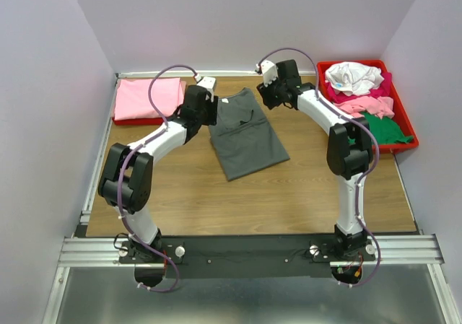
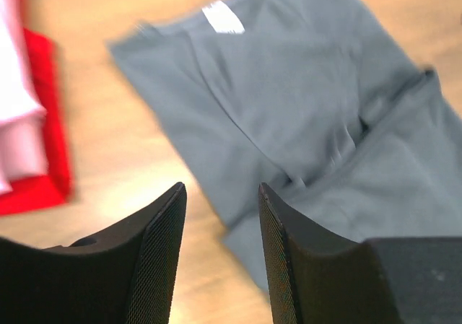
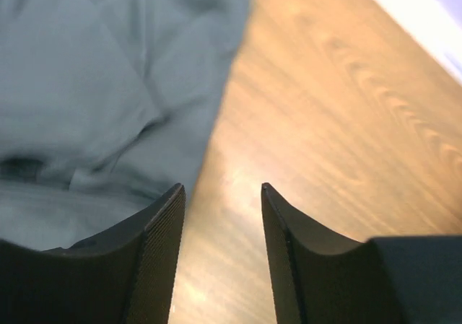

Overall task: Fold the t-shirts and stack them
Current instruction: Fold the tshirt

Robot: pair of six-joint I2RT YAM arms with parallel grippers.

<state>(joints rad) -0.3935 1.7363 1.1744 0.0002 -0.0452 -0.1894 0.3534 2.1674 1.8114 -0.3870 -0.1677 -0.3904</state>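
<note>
A dark grey t-shirt [image 1: 247,135] lies folded lengthways on the wooden table [image 1: 289,187], its white neck label [image 2: 223,16] at the far end. My left gripper [image 2: 222,188] hovers open above the shirt's left edge [image 2: 216,172], nothing between its fingers. My right gripper [image 3: 222,188] hangs open over bare wood just right of the shirt's right edge [image 3: 209,122]. A folded pink t-shirt [image 1: 148,97] lies on a folded red one at the back left. Loose white, pink, magenta and green t-shirts [image 1: 359,93] fill the red tray [image 1: 406,125] at the back right.
Lilac walls [image 1: 43,86] close in the table on three sides. The red shirt [image 2: 45,151] under the pink shirt lies just left of the left gripper. Both arm bases sit on a metal rail [image 1: 245,248] at the near edge.
</note>
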